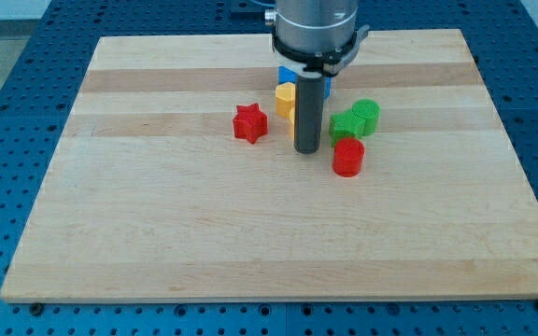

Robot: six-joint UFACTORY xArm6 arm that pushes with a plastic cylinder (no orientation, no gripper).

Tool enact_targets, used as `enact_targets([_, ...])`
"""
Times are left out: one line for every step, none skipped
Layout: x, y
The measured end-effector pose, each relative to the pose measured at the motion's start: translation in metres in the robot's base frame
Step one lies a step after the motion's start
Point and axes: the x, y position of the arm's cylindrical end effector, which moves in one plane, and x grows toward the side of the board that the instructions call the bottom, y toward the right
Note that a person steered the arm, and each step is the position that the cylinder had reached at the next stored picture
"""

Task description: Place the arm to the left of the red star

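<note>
Nearest the view's bottom, a red cylinder (347, 157) is seen standing on the wooden board (157, 243). Just beyond it, at about ten o'clock from it, my tip (306, 149) is set down on the board; it is a plain rod, so nothing is spread, pressed together or pinched. The red star (249, 123) is found at about ten o'clock from my tip, near but apart from it, a little left of the board's middle. At about two o'clock from my tip, a green block (346, 124) of unclear shape and a green cylinder (367, 114) are seen touching. Farther off, at twelve o'clock, a yellow block (286, 99) is partly hidden by the rod, and a blue block (288, 75) shows behind it.

The star is judged small, light, rigid and easily slid, so no hold is called for. A passage around its near side, without contact, is judged safest.
</note>
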Motion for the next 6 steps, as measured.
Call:
enact_targets([-0.024, 0.0])
enact_targets([-0.038, 0.0])
enact_targets([-0.047, -0.001])
enact_targets([-0.036, -0.001])
enact_targets([-0.016, -0.006])
enact_targets([-0.006, -0.039])
